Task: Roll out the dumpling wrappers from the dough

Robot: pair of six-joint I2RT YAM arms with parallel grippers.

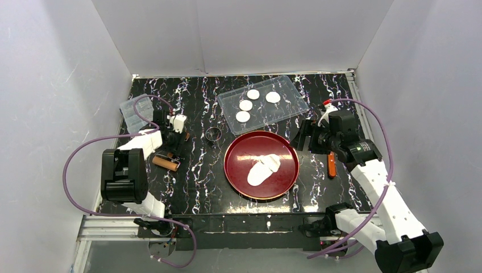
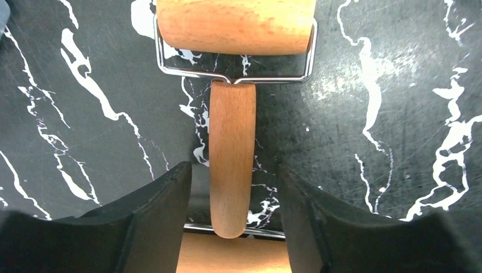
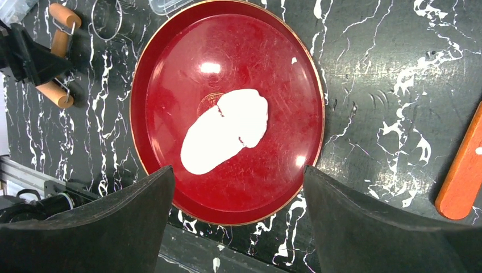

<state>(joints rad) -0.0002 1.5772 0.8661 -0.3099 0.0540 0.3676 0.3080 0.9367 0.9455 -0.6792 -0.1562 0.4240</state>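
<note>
Rolling step, I'd say: your left end effector straddled the roller handle, jaws loose, left of the red plate holding the dough; right end effector gaped empty. Next move needed a square clamp on that handle

Lab test cell, white panel walls, marbled black tabletop (aluminium rail frame), cabled robot arm

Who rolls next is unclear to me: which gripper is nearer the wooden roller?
Left. The left gripper straddles the handle of the wooden roller, jaws open either side; the right gripper hangs beyond the red plate, far off.
</note>
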